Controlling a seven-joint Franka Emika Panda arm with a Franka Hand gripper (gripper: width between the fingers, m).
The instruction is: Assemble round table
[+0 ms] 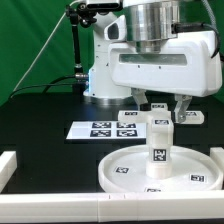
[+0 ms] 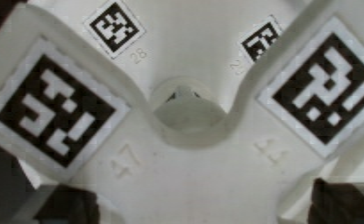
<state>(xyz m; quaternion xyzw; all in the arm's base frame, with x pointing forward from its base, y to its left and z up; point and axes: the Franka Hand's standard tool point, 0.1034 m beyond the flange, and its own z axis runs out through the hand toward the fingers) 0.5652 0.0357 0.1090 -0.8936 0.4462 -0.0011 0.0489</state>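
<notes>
The large round disc (image 1: 125, 172) lies on the black table at the front. The short thick cylinder (image 1: 158, 152) stands upright in its hub. The four-lobed cross piece (image 1: 160, 125) sits on top of the cylinder. In the wrist view the cross piece (image 2: 182, 150) fills the frame, with its tagged lobes and centre hole facing the camera. My gripper (image 1: 162, 104) hangs just above the cross piece. Its dark fingertips (image 2: 63, 205) stand wide apart on either side, but less wide than the piece. It is open and holds nothing.
The marker board (image 1: 105, 130) lies flat behind the disc, toward the exterior view's left. The cross piece's white tagged right lobe sits behind the gripper on the right. White rails (image 1: 8, 165) edge the table at the front left. The arm's base stands at the back.
</notes>
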